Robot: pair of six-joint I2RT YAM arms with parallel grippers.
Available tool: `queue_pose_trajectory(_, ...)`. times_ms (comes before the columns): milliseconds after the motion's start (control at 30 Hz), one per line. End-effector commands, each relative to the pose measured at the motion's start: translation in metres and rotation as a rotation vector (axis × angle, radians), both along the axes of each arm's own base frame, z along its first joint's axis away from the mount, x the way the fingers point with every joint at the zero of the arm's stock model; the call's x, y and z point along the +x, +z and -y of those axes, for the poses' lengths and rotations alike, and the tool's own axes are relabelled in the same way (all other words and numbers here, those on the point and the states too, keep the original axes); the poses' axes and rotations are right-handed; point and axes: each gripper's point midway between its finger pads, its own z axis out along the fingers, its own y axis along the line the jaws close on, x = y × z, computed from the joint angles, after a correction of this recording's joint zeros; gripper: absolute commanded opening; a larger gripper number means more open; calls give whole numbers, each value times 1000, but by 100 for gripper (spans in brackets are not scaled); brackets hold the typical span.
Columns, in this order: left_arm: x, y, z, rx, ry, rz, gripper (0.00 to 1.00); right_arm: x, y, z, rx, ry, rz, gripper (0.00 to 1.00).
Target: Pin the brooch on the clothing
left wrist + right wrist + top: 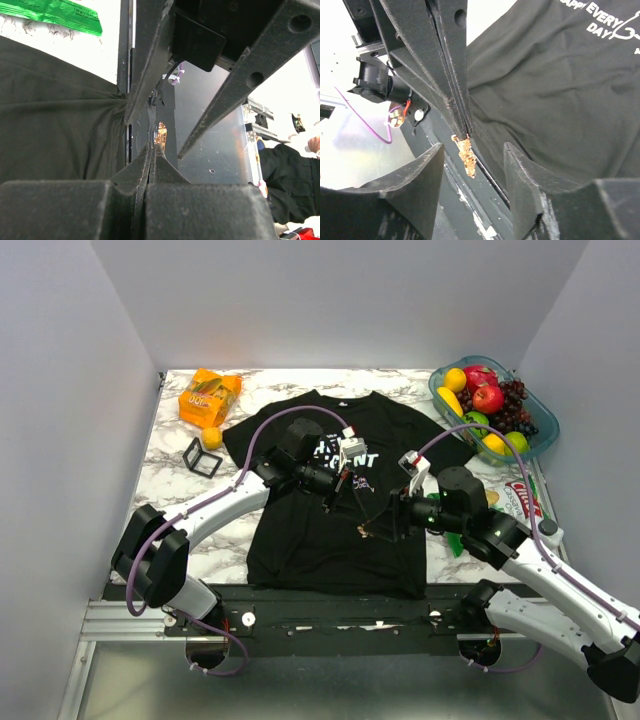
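Your left hand (152,151): pressed together, pinching one brooch (465,154). Your right hand (472,148): spread, flanking that brooch without touching. One T-shirt (300,535) on the worktop (175,475).

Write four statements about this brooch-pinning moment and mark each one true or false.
1. The left gripper is shut on the brooch. True.
2. The right gripper clamps the brooch too. False: its jaws stand open on either side of it.
3. A bowl of fruit sits at the table's far right. True.
4. The wire-frame cube lies on the T-shirt. False: it sits on the table, left of the shirt.
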Motion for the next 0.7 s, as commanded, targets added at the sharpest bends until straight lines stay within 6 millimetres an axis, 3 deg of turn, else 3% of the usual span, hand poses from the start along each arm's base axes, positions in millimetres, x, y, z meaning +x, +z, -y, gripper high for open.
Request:
queue_pose_trajectory(0, 2, 7, 4, -9, 1, 32, 0, 7, -6, -1, -12, -25, 20, 55)
queue_pose_trajectory(667, 1, 8, 5, -15, -4, 30, 0, 12, -23, 0, -44, -59, 1, 39)
